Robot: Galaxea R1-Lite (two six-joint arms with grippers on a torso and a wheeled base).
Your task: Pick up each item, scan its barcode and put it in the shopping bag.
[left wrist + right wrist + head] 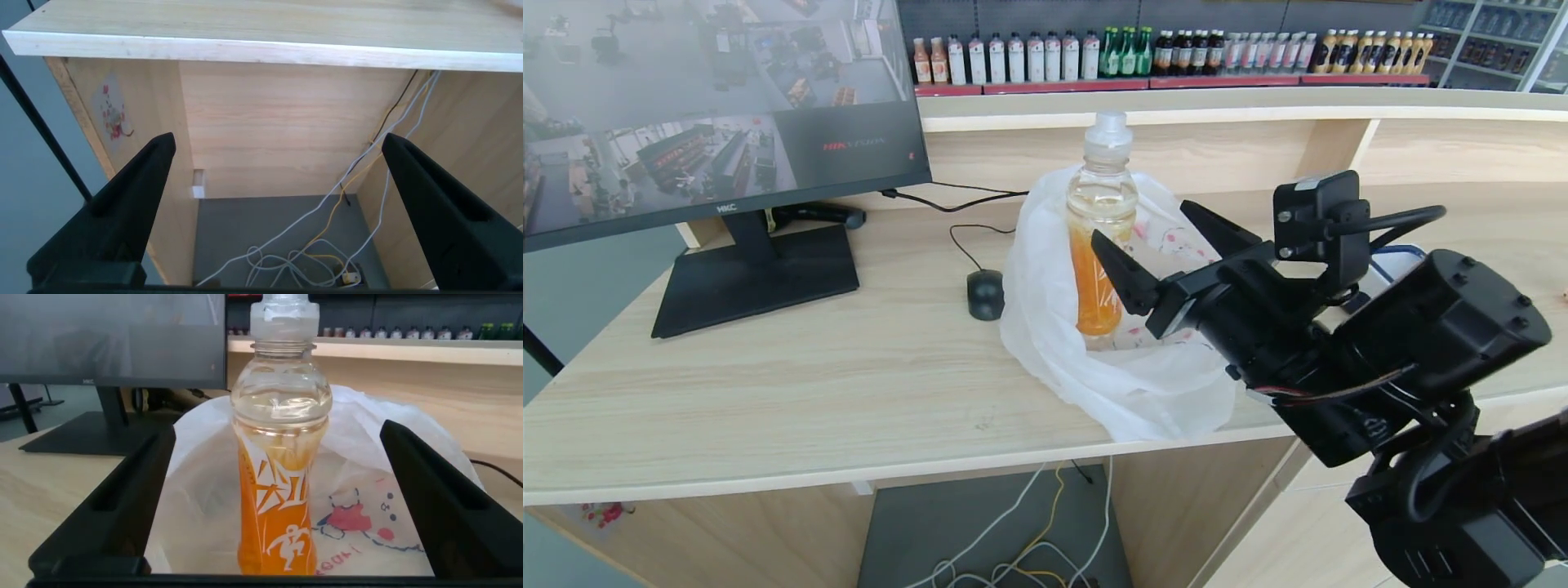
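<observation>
An orange drink bottle [1101, 237] with a clear cap stands upright inside the white shopping bag [1119, 384] on the wooden counter. My right gripper [1168, 237] is open just in front of the bottle, its two black fingers spread wide and not touching it. In the right wrist view the bottle [278, 474] stands centred between the fingers, with the bag [384, 506] behind it. My left gripper [278, 180] is open above counter height, facing the space under the desk with nothing between its fingers.
A monitor [711, 106] on a black stand occupies the counter's left. A black mouse [985, 294] lies just left of the bag. Cables [327, 237] hang under the desk. Shelves of bottles [1176, 53] line the back wall.
</observation>
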